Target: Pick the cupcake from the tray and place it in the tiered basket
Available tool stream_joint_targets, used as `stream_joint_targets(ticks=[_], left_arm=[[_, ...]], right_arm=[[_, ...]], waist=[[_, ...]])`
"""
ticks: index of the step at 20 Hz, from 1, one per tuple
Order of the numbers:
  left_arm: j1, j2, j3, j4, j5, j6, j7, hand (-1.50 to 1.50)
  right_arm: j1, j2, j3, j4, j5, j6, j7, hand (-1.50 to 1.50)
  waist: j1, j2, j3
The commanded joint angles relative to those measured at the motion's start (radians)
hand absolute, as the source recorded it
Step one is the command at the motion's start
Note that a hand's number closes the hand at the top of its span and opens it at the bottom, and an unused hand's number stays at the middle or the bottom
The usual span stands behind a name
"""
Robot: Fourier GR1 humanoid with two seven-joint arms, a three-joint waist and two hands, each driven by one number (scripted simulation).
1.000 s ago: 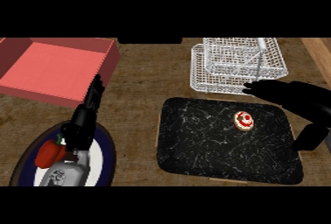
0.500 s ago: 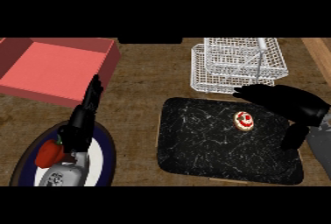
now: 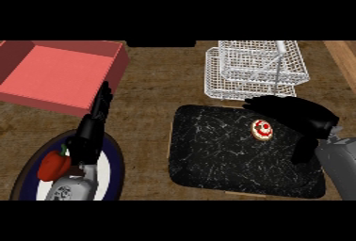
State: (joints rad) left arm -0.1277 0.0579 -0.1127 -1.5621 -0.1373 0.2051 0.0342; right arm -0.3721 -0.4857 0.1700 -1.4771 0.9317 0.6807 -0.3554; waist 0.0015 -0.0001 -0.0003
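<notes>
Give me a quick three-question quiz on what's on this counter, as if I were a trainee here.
1. True or false: the cupcake sits on the black tray.
2. What lies on the plate at the view's left? A) a banana B) a red pepper C) a spoon
3. Which hand is close to the cupcake, left or right?

Key: 1 true. 2 B. 3 the right hand, open, not yet closed on the cupcake.

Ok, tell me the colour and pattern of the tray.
The tray is black with thin white veins, clearest in the head view.
</notes>
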Motion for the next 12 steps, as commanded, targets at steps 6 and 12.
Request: stream_joint_targets(ticks=[6,12], left_arm=[[0.065,-0.03,-0.023,-0.015,-0.033,-0.004,-0.033,0.0],[-0.014,0.043,0.087,0.006,0.038,-0.082,-0.021,0.0]], right_arm=[[0.026,0.016,-0.048,-0.018,0.014,0.046,-0.047,-1.5],[-0.02,0.076,-0.04,0.128,0.042,-0.033,-0.07,-1.5]], waist=[[-0.001,-0.001,0.0],[0.003,0.001,0.0]])
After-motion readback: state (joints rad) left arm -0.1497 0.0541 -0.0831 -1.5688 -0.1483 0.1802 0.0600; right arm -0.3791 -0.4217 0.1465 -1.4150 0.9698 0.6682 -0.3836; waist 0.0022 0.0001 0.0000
